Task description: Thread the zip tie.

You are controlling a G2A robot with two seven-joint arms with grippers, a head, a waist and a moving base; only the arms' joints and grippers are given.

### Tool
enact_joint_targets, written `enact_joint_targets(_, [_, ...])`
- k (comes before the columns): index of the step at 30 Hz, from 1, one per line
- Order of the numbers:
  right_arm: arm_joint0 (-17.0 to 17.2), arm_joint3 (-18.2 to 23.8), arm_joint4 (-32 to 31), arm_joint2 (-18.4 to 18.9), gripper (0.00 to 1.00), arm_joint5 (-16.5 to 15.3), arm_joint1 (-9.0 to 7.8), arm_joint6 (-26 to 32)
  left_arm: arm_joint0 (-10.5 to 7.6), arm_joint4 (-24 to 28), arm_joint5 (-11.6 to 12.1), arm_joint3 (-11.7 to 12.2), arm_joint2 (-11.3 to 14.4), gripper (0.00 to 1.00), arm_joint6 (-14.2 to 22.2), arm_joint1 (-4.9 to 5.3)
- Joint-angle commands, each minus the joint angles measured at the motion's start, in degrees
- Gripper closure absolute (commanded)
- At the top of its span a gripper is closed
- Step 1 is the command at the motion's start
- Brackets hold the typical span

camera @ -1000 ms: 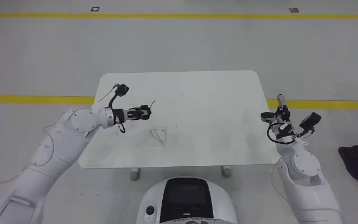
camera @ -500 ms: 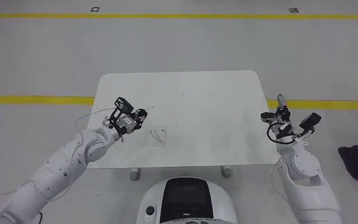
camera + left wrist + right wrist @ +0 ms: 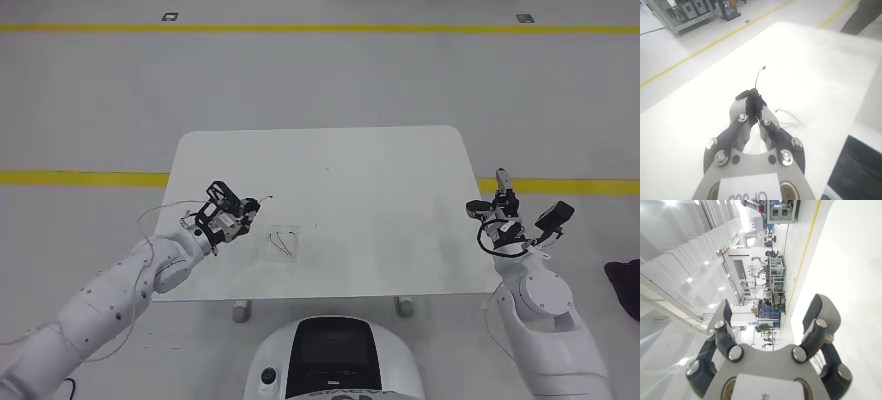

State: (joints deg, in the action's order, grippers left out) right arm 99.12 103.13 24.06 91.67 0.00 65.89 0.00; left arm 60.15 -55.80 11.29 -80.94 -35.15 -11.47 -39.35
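White label (image 3: 749,181) behind the left jaws, print cut off. The left jaws are clenched on a thin black zip tie (image 3: 757,79), its square head free past the tips, over the bench's (image 3: 380,170) left side. Pale loose ties (image 3: 283,243) lie just right. The right jaws are spread and empty, off the bench's right edge.

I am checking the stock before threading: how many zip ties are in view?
At least 3: a black zip tie held in the left gripper over the table; pale strands lying on the table beside it, two ties or more.
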Motion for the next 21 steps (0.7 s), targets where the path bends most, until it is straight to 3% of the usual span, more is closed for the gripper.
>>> enact_joint_targets(1, [0.00, 0.00, 0.00, 0.00, 0.00, 0.00, 0.00, 0.00, 0.51, -11.55, -5.69, -1.93, -0.85, 1.00, -4.43, 0.76])
enact_joint_targets(5, [0.00, 0.00, 0.00, 0.00, 0.00, 0.00, 0.00, 0.00, 3.61, -19.43, -9.82, -3.83, -3.44, 1.00, -9.37, 2.56])
enact_joint_targets(9, [0.00, 0.00, 0.00, 0.00, 0.00, 0.00, 0.00, 0.00, 6.71, -22.64, -11.08, -5.60, -6.34, 1.00, -12.01, 4.23])
enact_joint_targets(12, [0.00, 0.00, 0.00, 0.00, 0.00, 0.00, 0.00, 0.00, 8.74, -23.30, -10.77, -6.78, -8.32, 1.00, -13.05, 5.19])
enact_joint_targets(21, [0.00, 0.00, 0.00, 0.00, 0.00, 0.00, 0.00, 0.00, 8.93, -23.41, -10.76, -6.82, -8.51, 1.00, -13.15, 5.28])
